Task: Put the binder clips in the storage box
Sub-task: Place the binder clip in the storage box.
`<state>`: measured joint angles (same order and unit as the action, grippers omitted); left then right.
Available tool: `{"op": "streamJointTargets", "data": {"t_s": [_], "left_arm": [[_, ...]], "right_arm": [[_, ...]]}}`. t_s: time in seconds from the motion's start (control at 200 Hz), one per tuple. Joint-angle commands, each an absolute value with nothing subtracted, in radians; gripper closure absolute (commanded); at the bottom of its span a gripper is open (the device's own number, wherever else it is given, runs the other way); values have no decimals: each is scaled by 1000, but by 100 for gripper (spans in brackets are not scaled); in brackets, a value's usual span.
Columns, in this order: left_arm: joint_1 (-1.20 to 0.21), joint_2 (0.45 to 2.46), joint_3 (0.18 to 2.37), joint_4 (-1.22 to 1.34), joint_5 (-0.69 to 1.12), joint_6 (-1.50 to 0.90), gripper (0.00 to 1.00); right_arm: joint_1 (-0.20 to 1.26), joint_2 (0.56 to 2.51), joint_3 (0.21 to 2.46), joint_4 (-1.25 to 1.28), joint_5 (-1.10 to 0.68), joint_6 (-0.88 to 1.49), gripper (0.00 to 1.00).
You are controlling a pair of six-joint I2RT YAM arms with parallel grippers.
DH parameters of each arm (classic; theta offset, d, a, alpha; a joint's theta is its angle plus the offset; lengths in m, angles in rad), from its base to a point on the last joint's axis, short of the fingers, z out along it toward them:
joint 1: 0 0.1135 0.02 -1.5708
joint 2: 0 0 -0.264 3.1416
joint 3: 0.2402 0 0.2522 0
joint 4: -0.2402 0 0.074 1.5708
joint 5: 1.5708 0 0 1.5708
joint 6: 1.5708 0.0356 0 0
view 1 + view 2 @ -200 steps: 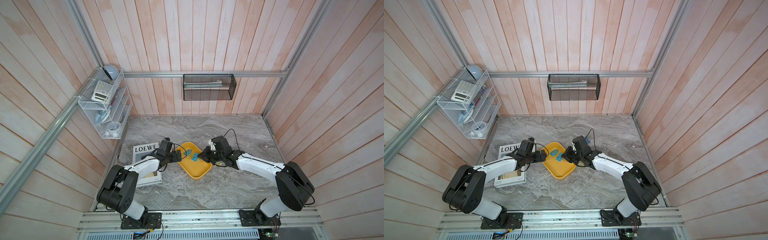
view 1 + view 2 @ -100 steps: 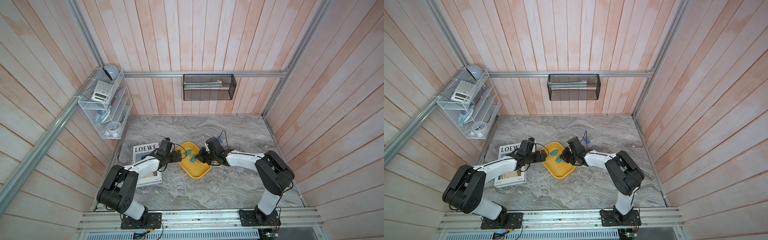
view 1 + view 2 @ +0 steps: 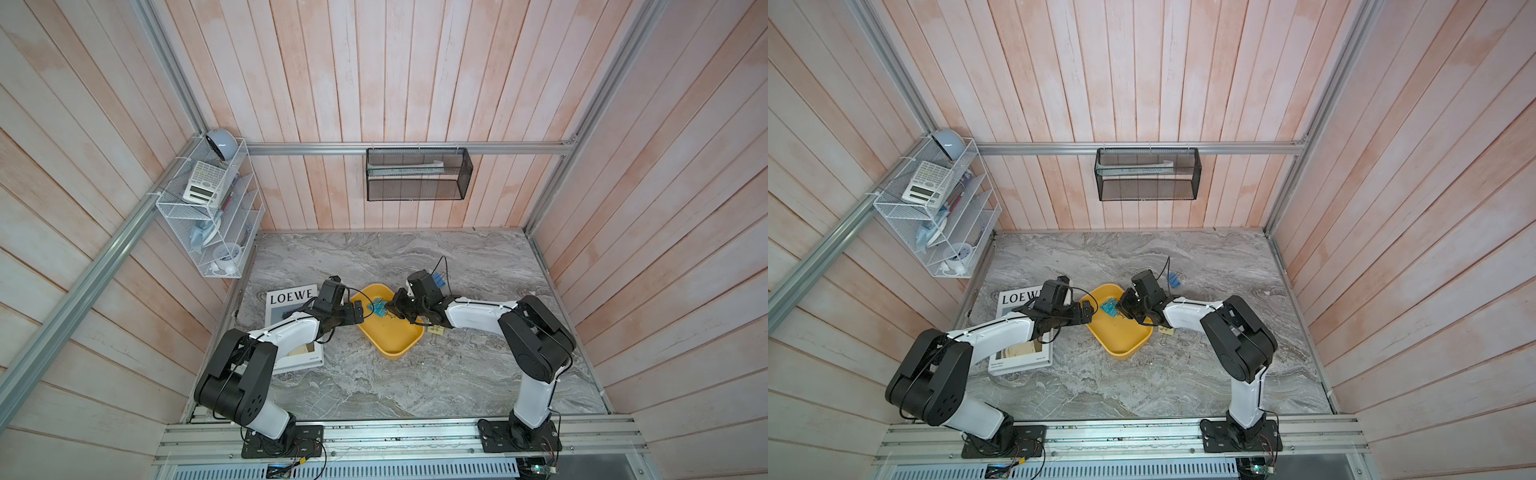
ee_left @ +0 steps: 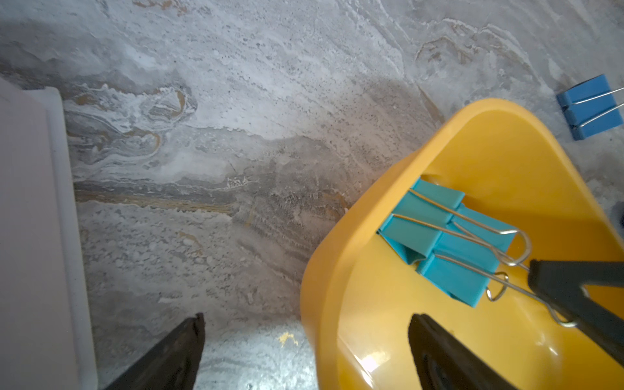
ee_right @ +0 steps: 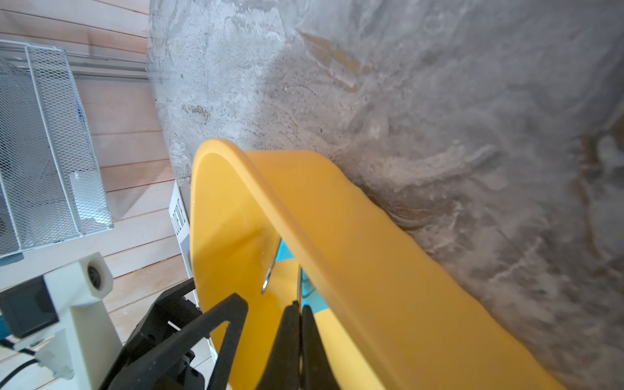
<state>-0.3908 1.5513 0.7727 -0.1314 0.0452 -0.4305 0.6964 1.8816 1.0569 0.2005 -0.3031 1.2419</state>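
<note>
R gripper (image 5: 300, 324) pinches teal clip's (image 4: 456, 273) wire handle inside storage box (image 4: 324, 270); L gripper (image 4: 307, 317) spread wide, astride box rim.

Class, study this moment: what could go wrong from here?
1. The right gripper pinches one teal clip only by its wire handle; any pull could drag the second teal clip lying against it.
2. The open left gripper straddles the storage box rim; a sideways move might shove or tip the box.
</note>
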Motion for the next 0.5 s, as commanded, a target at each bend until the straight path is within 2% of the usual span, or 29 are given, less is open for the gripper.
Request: {"op": "streamJointTargets", "data": {"t_s": [0.0, 0.395, 0.495], "left_arm": [[-385, 1568, 756, -103, 52, -429, 0], [-386, 1572, 757, -102, 52, -429, 0], [-385, 1575, 756, -101, 52, -428, 0]], "right_arm": [[694, 1927, 1074, 230, -300, 1277, 100], [694, 1939, 1073, 240, -315, 1278, 100], [695, 1933, 1059, 243, -318, 1274, 92]]}}
